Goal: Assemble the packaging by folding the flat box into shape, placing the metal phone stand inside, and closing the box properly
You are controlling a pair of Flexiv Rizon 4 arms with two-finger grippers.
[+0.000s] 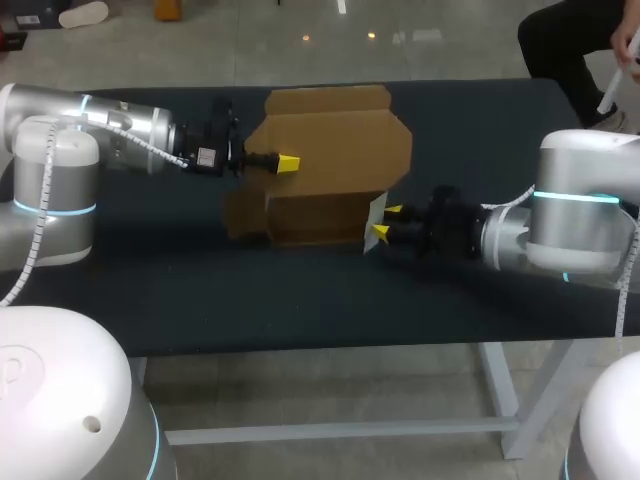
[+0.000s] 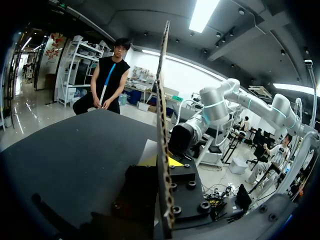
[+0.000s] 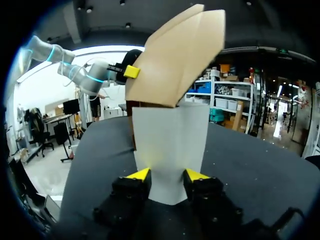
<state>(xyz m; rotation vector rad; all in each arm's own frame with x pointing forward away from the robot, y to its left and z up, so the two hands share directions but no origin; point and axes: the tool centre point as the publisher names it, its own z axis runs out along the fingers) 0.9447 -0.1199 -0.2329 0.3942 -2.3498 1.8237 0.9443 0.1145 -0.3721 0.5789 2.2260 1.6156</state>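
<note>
A brown cardboard box [image 1: 330, 150] stands partly folded in the middle of the black table, its top flaps up. My left gripper [image 1: 287, 162] is shut on an upright panel at the box's left side. In the left wrist view that panel [image 2: 161, 100] runs edge-on between the fingers of the left gripper [image 2: 162, 162]. My right gripper [image 1: 386, 222] is at the box's front right corner and stands open. A pale side flap [image 3: 170, 135] lies between the two yellow tips of the right gripper [image 3: 167, 176], under the brown flaps [image 3: 175, 55]. No phone stand shows in any view.
The black tabletop [image 1: 300, 300] runs from the box to the front edge. A low brown flap [image 1: 242, 215] lies flat on the table at the box's front left. My two arms come in from opposite sides of the box.
</note>
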